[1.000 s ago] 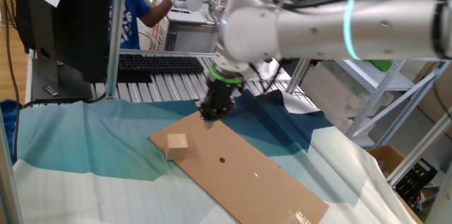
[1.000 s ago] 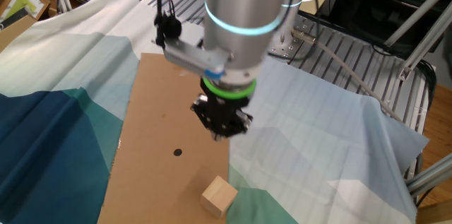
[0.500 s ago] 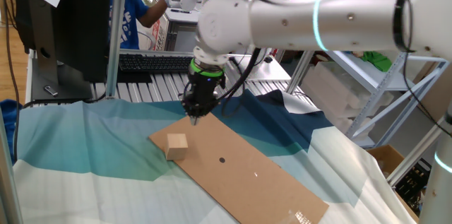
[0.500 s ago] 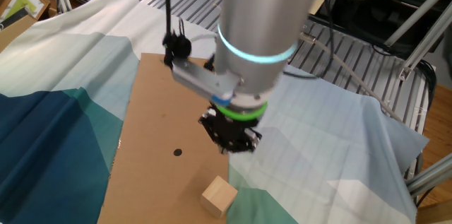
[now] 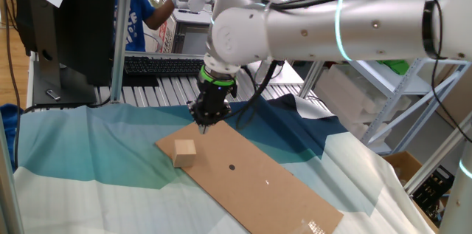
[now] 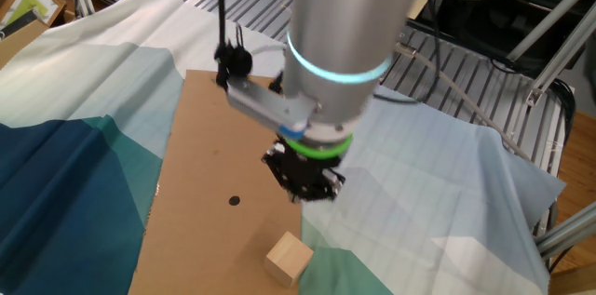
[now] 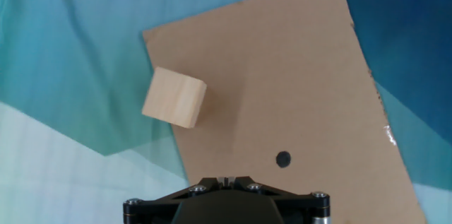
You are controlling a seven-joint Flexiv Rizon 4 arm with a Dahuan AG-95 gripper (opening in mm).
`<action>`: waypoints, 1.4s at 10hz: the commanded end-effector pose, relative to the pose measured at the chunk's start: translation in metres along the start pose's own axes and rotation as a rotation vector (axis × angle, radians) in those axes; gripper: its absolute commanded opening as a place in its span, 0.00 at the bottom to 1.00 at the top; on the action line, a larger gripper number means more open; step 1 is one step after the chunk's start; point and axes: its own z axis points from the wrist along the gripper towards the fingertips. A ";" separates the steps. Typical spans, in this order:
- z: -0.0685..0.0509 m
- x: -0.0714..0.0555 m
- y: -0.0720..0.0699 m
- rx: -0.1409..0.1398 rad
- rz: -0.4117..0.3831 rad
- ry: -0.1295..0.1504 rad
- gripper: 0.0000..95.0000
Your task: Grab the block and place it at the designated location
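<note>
Plain wooden cube block (image 7: 174, 97) sits skewed across the flat cardboard sheet's (image 7: 296, 75) edge; hand (image 5: 203, 120) clenched, empty.

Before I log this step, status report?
Gripper shut, empty, above the cardboard sheet. Block at the sheet's edge, off the dot. Nothing in the way.

The gripper's fingertips (image 7: 226, 179) sit closed at the bottom centre of the hand view. The cardboard sheet (image 7: 296, 83) runs off the frame's lower edge.
</note>
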 end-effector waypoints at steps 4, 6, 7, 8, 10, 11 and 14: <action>0.000 0.001 -0.001 -0.009 -0.089 -0.021 0.00; 0.000 0.001 -0.001 -0.020 -0.124 -0.022 0.00; 0.000 0.001 -0.001 -0.034 -0.140 -0.009 0.00; 0.000 0.001 -0.001 -0.044 -0.139 0.013 0.00; 0.000 0.001 -0.001 -0.052 -0.115 0.049 0.00; 0.000 0.001 -0.001 -0.057 -0.070 0.050 0.00; 0.000 0.001 -0.001 -0.060 -0.006 0.052 0.00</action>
